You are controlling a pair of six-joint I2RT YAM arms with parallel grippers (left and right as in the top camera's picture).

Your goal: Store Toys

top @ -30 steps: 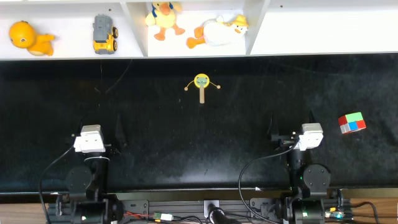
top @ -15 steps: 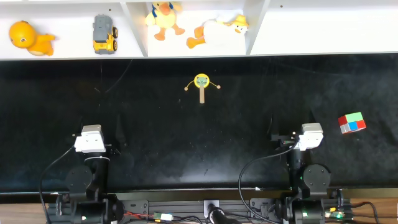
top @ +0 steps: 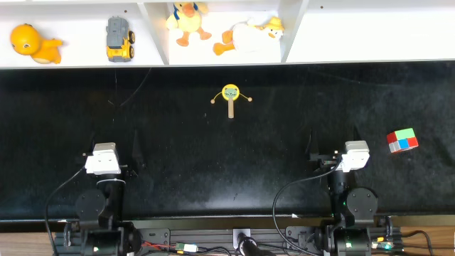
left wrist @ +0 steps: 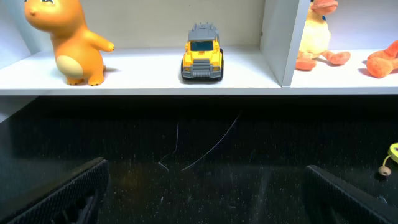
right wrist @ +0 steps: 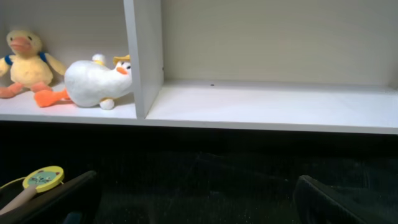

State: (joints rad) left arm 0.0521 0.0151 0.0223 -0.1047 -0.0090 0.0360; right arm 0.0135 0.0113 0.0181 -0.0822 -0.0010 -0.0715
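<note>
Left claw (left wrist: 205, 200) and right claw (right wrist: 196, 200) both wide, well back from the shelf (top: 370, 60) front edge.

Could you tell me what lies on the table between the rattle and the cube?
Nothing: in the top view, the table is bare between the rattle and the cube.

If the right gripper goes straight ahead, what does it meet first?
Probably the white shelf, at its right compartment's front edge; the black table before it looks free. Height is unclear.
</note>
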